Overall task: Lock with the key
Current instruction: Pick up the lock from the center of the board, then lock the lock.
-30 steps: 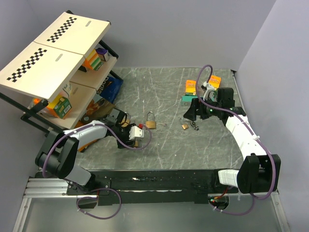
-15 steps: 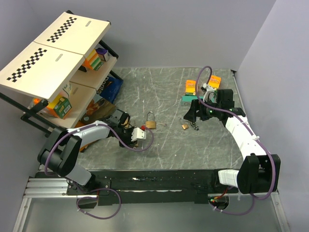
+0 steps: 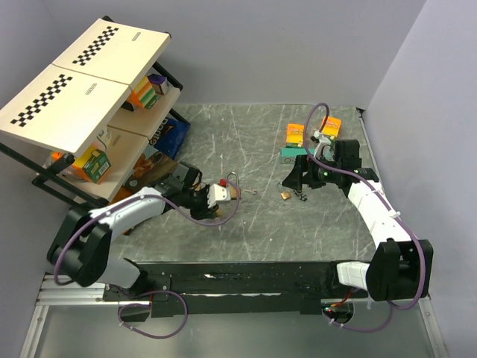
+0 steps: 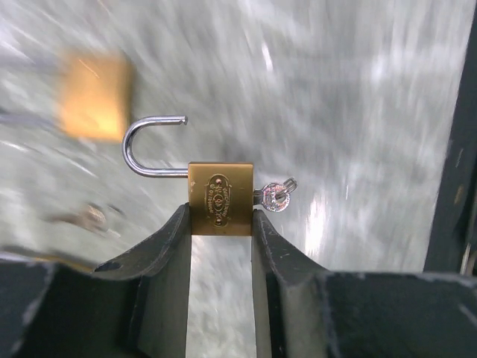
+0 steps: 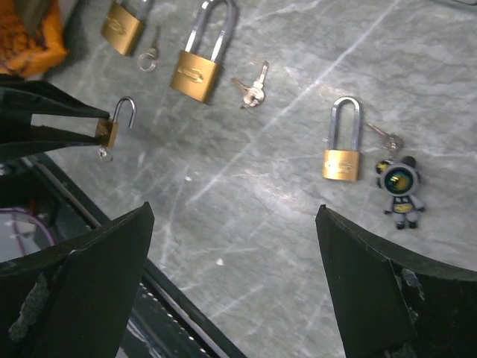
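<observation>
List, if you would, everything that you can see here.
small padlock: one, brass, shackle open, in the left gripper
key: one, silver, in that padlock
other padlocks: three, brass, on the table
loose keys: three lots, silver, beside those padlocks
toy figure: one, dark, by one key
boxes: two orange, one teal, table's far right
shelf: one, cream, checkered, at left
left gripper: black, shut on the small padlock
right gripper: black, open, above the table

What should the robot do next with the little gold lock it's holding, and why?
Probably bring the open right claw over to press the shackle shut: the left claw grips the padlock, its shackle stands open and the key sits in it.
</observation>
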`<state>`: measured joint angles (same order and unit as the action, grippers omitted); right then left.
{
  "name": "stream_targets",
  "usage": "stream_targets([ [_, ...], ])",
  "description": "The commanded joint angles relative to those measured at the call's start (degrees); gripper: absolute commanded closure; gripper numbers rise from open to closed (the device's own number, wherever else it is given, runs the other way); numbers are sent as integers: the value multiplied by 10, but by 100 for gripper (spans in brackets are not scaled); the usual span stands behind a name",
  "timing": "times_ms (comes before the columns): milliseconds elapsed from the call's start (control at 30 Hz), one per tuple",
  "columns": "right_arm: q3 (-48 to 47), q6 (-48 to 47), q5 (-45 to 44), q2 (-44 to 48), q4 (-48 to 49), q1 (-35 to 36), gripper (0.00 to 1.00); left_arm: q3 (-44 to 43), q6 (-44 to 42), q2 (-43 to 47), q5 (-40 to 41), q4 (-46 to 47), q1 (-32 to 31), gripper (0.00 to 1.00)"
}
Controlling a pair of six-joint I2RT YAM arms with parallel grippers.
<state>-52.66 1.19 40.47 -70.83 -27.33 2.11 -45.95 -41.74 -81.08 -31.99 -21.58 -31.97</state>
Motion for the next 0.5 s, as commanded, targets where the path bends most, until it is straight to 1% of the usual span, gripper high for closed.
stream_targets([
  [0,21,70,52,36,39,2,4,-37,168,65,0,107,-48,99],
  [33,31,85,69,40,63,3,4,-41,186,76,19,115,-58,99],
  [67,36,120,82,44,79,3,5,-49,221,79,31,123,-79,99],
  [100,41,140,95,48,95,4,6,-53,241,82,46,146,-90,99],
  [133,48,160,108,49,110,7,8,-58,258,86,81,155,-99,99],
  [167,50,200,130,50,142,11,8,-69,292,87,94,165,-114,99],
  [233,60,233,151,53,176,29,9,-81,330,87,127,188,-123,99],
  [267,63,259,166,53,208,37,10,-95,363,86,134,192,-131,99],
  [333,70,277,174,59,234,55,11,-109,388,80,153,205,-140,99],
  [367,71,290,176,59,250,72,11,-121,410,78,189,208,-154,99],
  [433,71,299,177,57,260,91,12,-135,413,71,213,211,-166,99],
  [467,70,300,176,54,263,106,13,-144,439,69,225,211,-174,99],
])
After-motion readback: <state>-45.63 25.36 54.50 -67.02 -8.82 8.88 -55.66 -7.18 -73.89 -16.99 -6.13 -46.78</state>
